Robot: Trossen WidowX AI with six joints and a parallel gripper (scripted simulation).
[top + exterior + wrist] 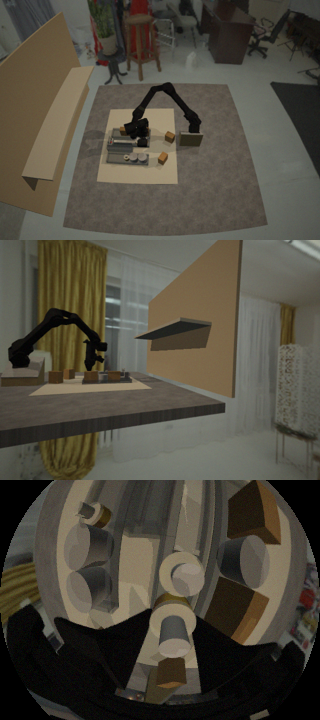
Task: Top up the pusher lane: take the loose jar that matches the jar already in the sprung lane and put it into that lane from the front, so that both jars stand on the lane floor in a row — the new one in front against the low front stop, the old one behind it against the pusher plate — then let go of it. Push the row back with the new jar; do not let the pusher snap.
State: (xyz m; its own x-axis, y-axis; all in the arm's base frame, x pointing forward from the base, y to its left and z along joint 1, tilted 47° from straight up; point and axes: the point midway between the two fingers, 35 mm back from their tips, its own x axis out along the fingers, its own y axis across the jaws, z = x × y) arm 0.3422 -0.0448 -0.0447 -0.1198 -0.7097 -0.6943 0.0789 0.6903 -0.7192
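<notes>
My gripper (88, 369) (172, 616) is shut on a jar (159, 619) with a cream lid, grey knob and amber body. The jar is at the front part of the sprung lane, directly in front of the old jar (167, 571); their lids look touching or nearly so. The old jar shows the same cream lid and grey knob, in front of the pale pusher (192, 512) (124, 141). I cannot tell whether the held jar's base is on the lane floor; the front stop is hidden by the fingers. In the top view the arm covers both jars.
One side lane holds two grey cylinders (133, 157) (142, 157) and a small cream-topped jar (126, 157) (103, 516). The other side lane holds two brown blocks (254, 512) (235, 611) with a grey cylinder (245, 561) between. Two loose blocks (169, 137) (162, 158) stand before the lanes.
</notes>
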